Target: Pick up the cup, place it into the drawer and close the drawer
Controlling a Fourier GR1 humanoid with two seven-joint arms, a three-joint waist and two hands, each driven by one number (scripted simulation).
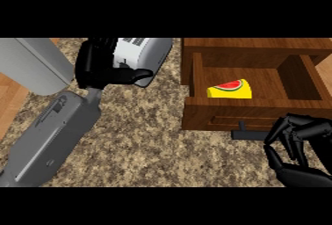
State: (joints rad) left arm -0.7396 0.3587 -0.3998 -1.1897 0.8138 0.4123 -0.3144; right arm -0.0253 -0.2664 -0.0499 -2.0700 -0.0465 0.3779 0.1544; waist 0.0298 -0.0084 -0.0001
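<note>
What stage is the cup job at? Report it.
Done: the yellow cup with the watermelon print already lies inside the open wooden drawer. In hand: the black right hand is beside the drawer's dark handle, fingers curled, holding nothing visible. Left: pushing the drawer shut. The black left hand is up by the grey toaster.

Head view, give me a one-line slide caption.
Yellow cup lies in the open drawer; right hand curls by its handle, left hand near the toaster.
</note>
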